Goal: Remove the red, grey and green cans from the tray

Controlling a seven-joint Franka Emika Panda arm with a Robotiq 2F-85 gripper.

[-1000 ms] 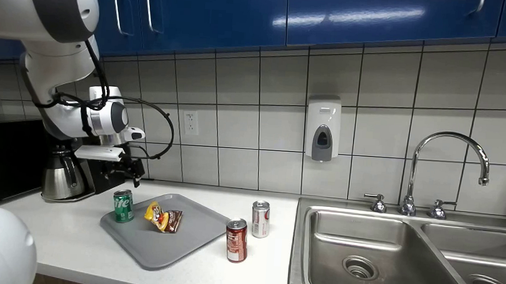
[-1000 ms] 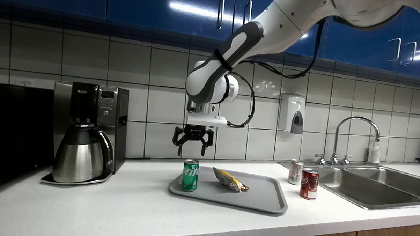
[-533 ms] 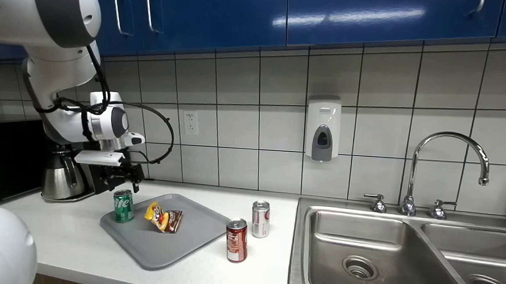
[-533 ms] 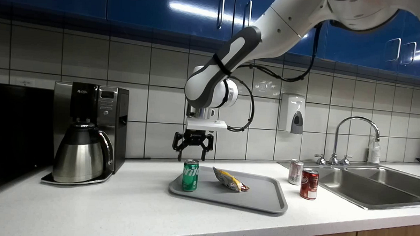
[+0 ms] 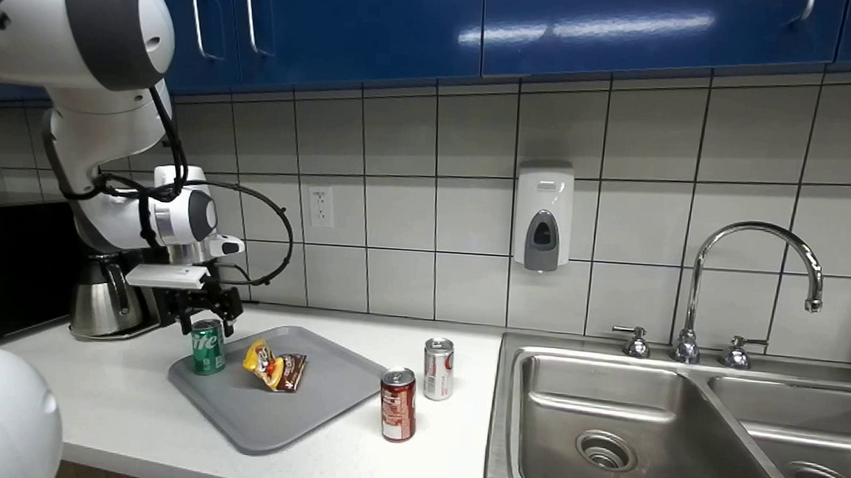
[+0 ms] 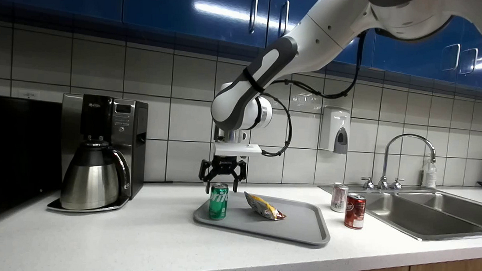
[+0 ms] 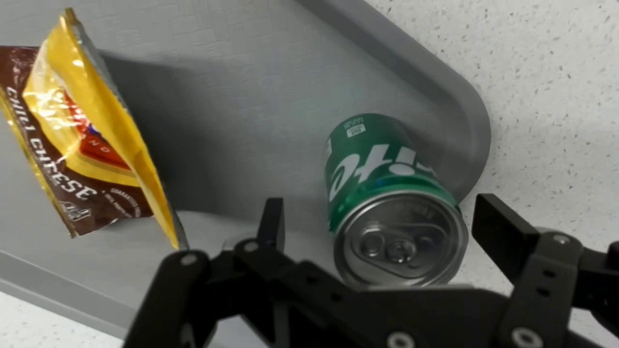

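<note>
The jaws point down and stand spread. In the wrist view, the lid of the green can (image 7: 382,193) lies between them, with a gap visible on each side. In both exterior views, the tips of the jaws are about level with this lid; whether they reach below its edge cannot be told.

The green can stands upright below the jaws, on the tray (image 7: 251,96), near a rounded corner. Lid: bare metal, with a pull tab and a bright circular edge. Body: glossy green, with large white lettering across it and a small white printed panel near the base.

Beside the jaws, on the same tray, lies the bag (image 7: 82,154), yellow and brown, with one edge raised.

Well apart from the jaws, past the opposite end of the tray, two cans stand upright on the worktop (image 6: 101,243). The red can (image 5: 397,407) has a silver lid and pale print on its body. The grey can (image 5: 438,370) stands near it, silver, with a red mark on one side.

Further out in that direction is the sink (image 5: 503,421). On the other side of the jaws stands the coffee pot (image 6: 91,186).
</note>
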